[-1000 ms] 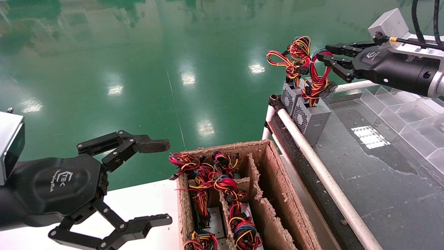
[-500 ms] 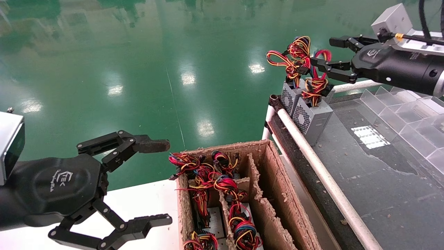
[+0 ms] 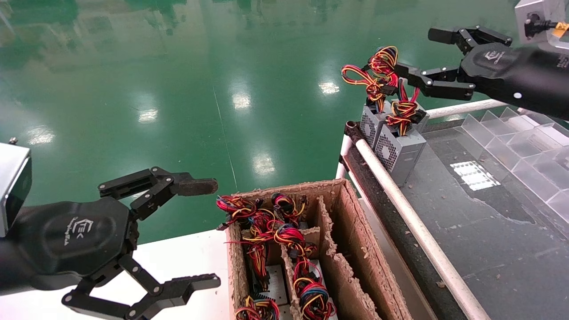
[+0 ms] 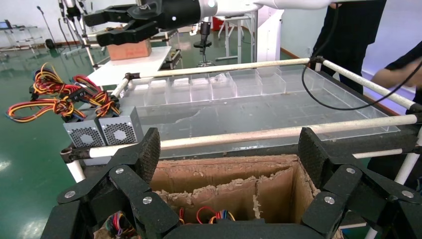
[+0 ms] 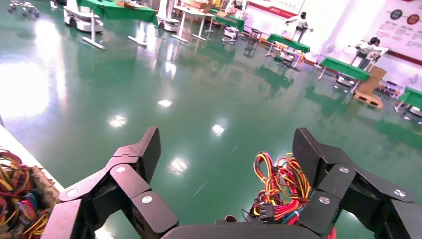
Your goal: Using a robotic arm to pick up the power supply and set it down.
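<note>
The power supply (image 3: 402, 153), a small grey box with a fan grille and a compact red-yellow wire coil (image 3: 402, 112) on top, stands on the dark belt next to the white rail. In the left wrist view the power supply (image 4: 119, 133) is the nearer of two boxes. My right gripper (image 3: 418, 52) hovers open just above and behind the coil, holding nothing; its lower fingertip is close to the wires. Its own view shows the right gripper (image 5: 229, 152) wide open with wires (image 5: 278, 191) below. My left gripper (image 3: 210, 233) is parked open at the lower left, beside the cardboard box.
A second grey box with tall loose wire loops (image 3: 369, 75) stands touching the power supply on its far side. The divided cardboard box (image 3: 351, 231) holds several wired units. A white rail (image 3: 400, 200) edges the belt; clear plastic dividers (image 3: 511, 142) lie at the right.
My right gripper was shut on the power supply's wire coil; it has opened, let go, and risen back to the right. The coil has sunk onto its box. The left arm stayed still.
</note>
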`<state>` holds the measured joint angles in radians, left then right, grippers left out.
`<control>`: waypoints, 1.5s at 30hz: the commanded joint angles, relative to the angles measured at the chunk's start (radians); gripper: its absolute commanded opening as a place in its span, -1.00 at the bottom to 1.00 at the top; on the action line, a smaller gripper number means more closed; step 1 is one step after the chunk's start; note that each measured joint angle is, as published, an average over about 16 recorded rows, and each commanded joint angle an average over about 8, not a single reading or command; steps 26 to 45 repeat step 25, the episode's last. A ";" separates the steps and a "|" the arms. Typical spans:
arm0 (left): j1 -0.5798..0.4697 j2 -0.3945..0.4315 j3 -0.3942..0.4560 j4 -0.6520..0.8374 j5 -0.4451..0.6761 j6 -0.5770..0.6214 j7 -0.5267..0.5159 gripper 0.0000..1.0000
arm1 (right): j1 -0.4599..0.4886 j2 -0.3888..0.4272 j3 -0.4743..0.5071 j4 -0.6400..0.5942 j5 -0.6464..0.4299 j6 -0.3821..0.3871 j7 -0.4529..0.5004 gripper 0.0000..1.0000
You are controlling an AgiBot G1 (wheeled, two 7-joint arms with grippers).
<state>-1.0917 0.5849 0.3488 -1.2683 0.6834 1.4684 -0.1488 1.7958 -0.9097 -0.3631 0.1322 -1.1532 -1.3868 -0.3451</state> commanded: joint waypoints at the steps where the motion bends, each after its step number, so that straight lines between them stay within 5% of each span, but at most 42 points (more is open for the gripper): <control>1: 0.000 0.000 0.000 0.000 0.000 0.000 0.000 1.00 | -0.024 0.010 0.003 0.038 0.014 -0.004 0.018 1.00; 22: 0.000 0.000 0.000 0.000 0.000 0.000 0.000 1.00 | -0.306 0.127 0.035 0.489 0.179 -0.046 0.226 1.00; 45: 0.000 0.000 0.000 0.000 0.000 0.000 0.000 1.00 | -0.326 0.135 0.038 0.520 0.191 -0.049 0.241 1.00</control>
